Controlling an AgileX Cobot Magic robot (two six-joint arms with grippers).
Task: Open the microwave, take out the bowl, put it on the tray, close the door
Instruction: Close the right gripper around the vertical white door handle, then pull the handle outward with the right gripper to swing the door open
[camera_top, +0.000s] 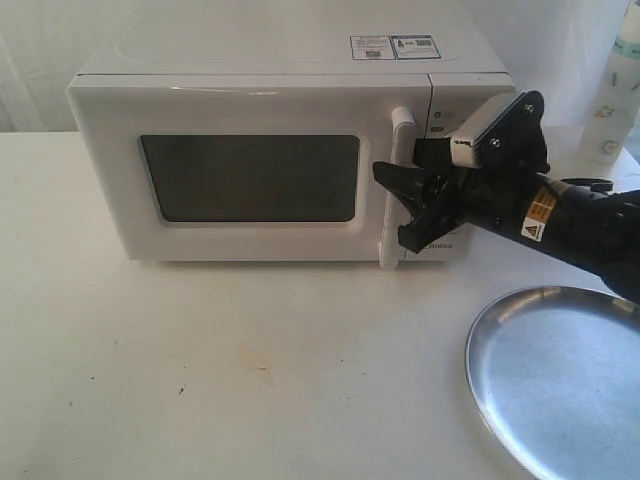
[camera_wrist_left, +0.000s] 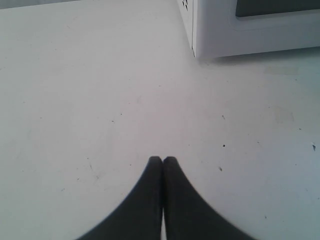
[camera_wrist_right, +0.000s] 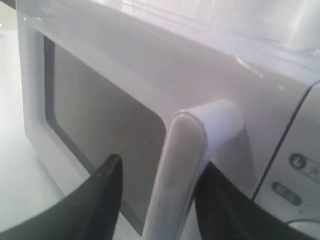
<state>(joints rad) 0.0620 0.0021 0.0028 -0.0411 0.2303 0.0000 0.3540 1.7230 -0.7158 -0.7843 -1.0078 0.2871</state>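
The white microwave (camera_top: 270, 150) stands at the back of the table with its door (camera_top: 250, 178) closed. The bowl is hidden. My right gripper (camera_top: 395, 207) is open and straddles the vertical white bar handle (camera_top: 398, 190). In the right wrist view the handle (camera_wrist_right: 182, 170) runs between the two fingers of the right gripper (camera_wrist_right: 161, 165), with a gap on the window side. The shiny silver tray (camera_top: 560, 380) lies bare at the front right. My left gripper (camera_wrist_left: 162, 159) is shut on nothing above the tabletop, well short of the microwave. It is out of the exterior view.
A white bottle (camera_top: 618, 95) stands at the back right behind my right arm. The white table (camera_top: 230, 370) stretches in front of the microwave. The control panel with dials (camera_top: 445, 120) is partly covered by the right gripper.
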